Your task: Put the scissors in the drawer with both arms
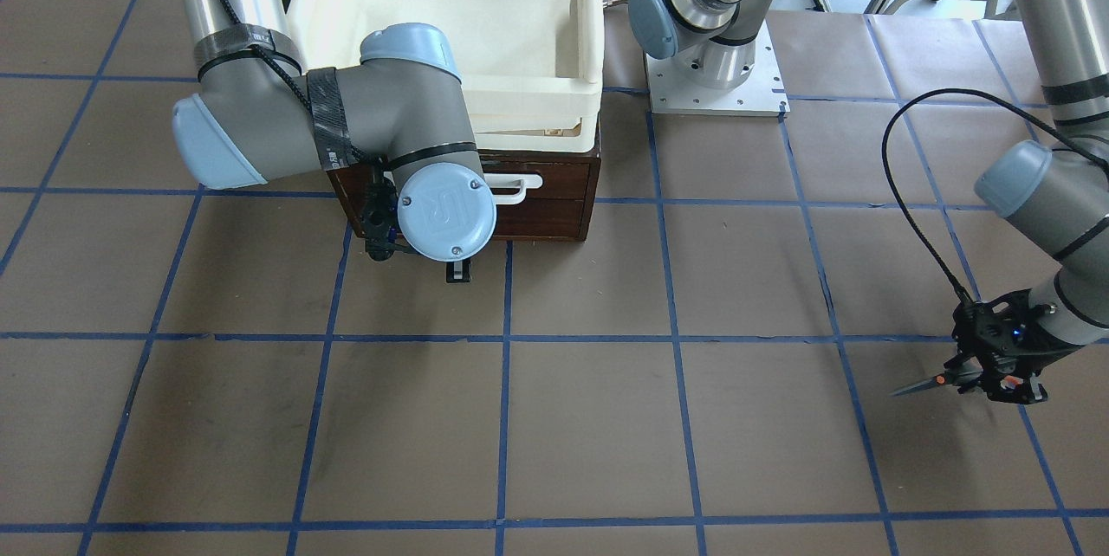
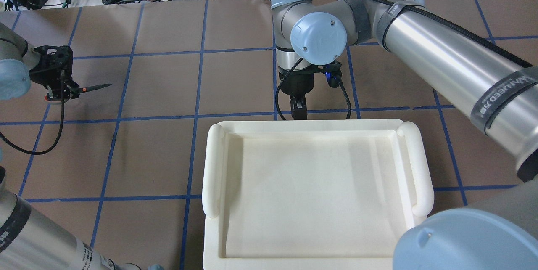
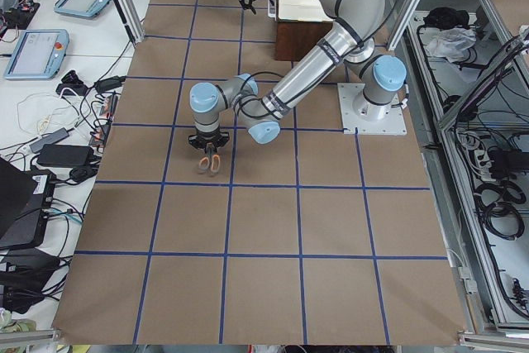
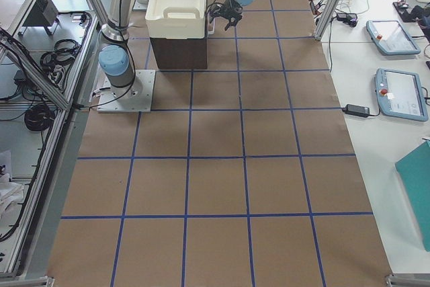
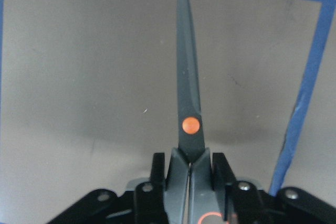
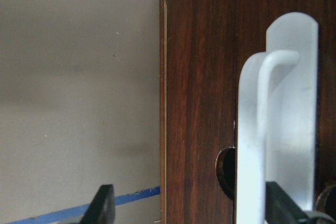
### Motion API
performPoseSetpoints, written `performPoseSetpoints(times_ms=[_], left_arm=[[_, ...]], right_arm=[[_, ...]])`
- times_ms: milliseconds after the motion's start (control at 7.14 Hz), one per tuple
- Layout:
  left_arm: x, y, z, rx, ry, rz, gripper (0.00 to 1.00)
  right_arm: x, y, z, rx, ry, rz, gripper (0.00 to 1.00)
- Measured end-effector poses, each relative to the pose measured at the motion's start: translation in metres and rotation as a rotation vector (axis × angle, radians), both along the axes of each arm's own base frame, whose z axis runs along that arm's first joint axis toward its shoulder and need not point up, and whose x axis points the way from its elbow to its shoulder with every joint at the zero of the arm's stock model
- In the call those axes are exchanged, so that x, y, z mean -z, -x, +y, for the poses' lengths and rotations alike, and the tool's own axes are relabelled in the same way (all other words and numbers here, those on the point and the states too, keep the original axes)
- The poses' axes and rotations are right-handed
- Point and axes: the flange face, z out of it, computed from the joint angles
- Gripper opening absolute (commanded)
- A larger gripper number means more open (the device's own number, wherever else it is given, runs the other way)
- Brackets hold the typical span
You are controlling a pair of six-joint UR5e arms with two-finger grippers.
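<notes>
Holding the scissors [image 5: 188, 93] clamped, left gripper [image 5: 189, 167] hangs far from the drawer [image 1: 548, 214]; right gripper [image 6: 191, 207], spread at its handle [image 6: 260, 129], should next close and pull.

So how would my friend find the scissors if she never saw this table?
On the brown table with blue tape squares, look far from the dark wooden drawer, at the robot's left arm. Its black end effector grips the scissors by the handle end. Nothing else there is thin and pointed: dark grey blades shut together, with an orange dot.
</notes>
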Motion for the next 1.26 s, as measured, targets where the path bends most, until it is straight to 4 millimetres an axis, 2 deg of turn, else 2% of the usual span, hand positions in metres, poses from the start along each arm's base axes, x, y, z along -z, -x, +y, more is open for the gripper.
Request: performPoseSetpoints(times_ms=[280,561,841,981,1261], left_arm=[[-0.052,0.033,0.007,0.020,-0.009,-0.004,0.01],[-0.109,0.073,0.022,0.032,-0.056,0.018,0.01],[-0.181,0.102,0.036,0.063,-0.056,0.003,0.01],[-0.204,0.122,0.042,0.089,-0.058,0.011,0.01],[-0.229,0.182,0.050,0.179,-0.050,0.003,0.01]], right_arm=[[0.008,-0.001,-0.002,-0.006,-0.010,-0.003,1.00],[0.013,-0.002,-0.003,-0.006,-0.020,-0.009,1.00],[0.014,-0.002,-0.004,-0.019,-0.012,-0.020,1.00],[0.012,-0.003,-0.008,-0.039,0.018,-0.037,1.00],[0.004,-0.006,-0.020,-0.082,0.112,-0.075,1.00]])
